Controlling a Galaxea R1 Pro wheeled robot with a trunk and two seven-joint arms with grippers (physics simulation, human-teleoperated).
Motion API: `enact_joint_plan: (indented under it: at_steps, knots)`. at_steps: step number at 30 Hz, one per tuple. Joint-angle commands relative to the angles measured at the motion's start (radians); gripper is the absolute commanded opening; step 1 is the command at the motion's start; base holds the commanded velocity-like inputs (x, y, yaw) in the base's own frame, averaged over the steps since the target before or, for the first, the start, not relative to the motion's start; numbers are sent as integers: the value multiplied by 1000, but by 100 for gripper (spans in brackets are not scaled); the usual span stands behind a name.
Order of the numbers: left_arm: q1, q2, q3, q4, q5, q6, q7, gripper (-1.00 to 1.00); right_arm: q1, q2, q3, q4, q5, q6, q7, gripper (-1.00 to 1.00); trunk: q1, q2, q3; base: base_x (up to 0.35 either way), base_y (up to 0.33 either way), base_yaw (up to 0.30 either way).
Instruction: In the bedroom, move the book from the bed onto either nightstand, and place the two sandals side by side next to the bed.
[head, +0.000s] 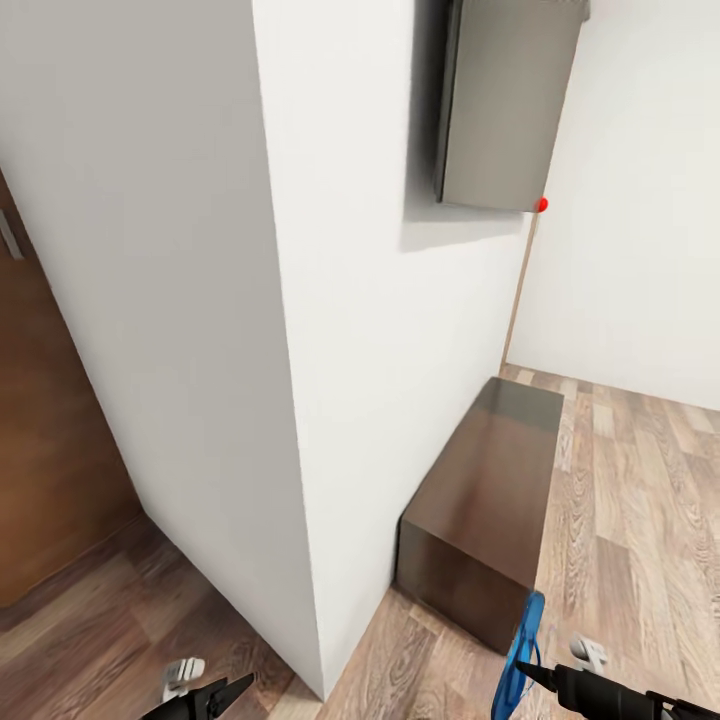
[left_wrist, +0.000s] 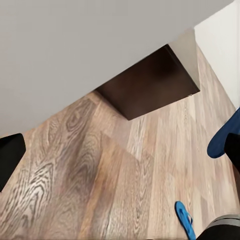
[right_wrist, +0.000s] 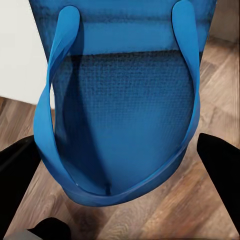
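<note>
My right gripper (head: 535, 675) is shut on a bright blue sandal (head: 520, 655), which hangs edge-on at the lower right of the head view. In the right wrist view this sandal (right_wrist: 120, 115) sits between the black fingers (right_wrist: 217, 170), its thong straps facing the camera. A second blue sandal (left_wrist: 184, 219) lies on the wood floor in the left wrist view. My left gripper (head: 232, 690) is low at the left, open and holding nothing. The book, the bed and the nightstand are out of view.
A white wall corner (head: 290, 400) juts out straight ahead. A long low dark-wood bench (head: 490, 500) stands against its right face, under a grey panel (head: 505, 100) on the wall. A brown door (head: 50, 450) is at the left. Wood-plank floor (head: 640, 520) runs to the right.
</note>
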Motion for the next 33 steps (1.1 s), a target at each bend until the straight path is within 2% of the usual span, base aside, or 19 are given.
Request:
enact_joint_plan:
  at_steps: [1, 33]
  knots:
    - [0, 0, 1, 0, 6, 10, -3, 100, -1, 0, -8, 0, 1, 10, 3, -100, 0, 0, -1, 0, 0, -229]
    - [0, 0, 1, 0, 6, 10, -3, 100, -1, 0, -8, 0, 1, 10, 3, -100, 0, 0, -1, 0, 0, -172]
